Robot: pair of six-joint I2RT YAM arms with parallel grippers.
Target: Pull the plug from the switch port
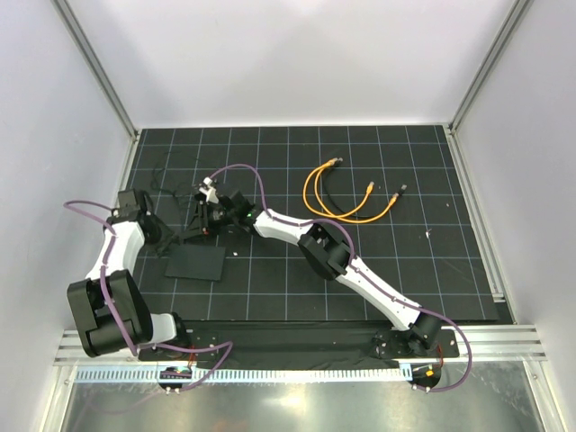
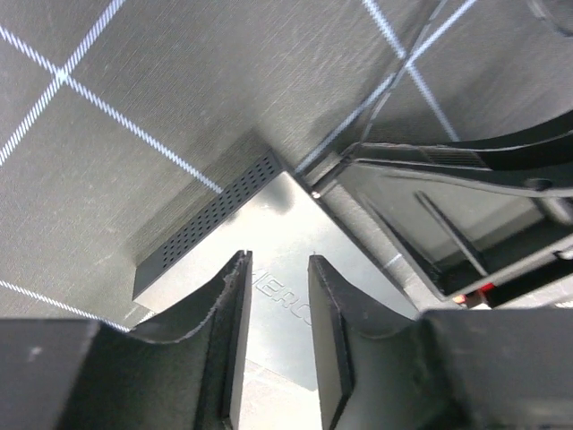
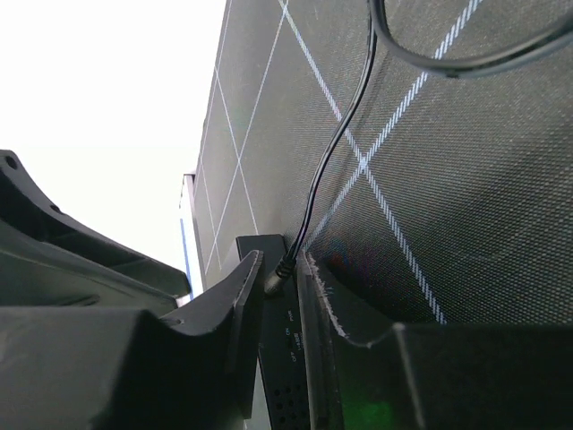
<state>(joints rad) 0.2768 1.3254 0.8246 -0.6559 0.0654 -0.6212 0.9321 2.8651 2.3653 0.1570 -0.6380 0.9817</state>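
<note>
L hand [image 2: 277, 264] fingers apart over switch [image 2: 285, 213] — R hand [image 3: 280, 262] straddles plug [image 3: 275, 283], clamp unclear.

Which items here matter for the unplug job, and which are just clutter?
Job:
- switch
- plug on its thin black wire
- right gripper, fingers either side of the plug
- left gripper, over the switch

Lying about:
- orange cables, loose on the mat, far from both grippers

The flat, thin matte-black rectangular switch [image 1: 196, 262] lies flat near the table's [image 1: 378, 270] left edge. A small black barrel plug [image 3: 279, 279] on thin black wire [image 3: 333, 170] sits at its edge.
</note>
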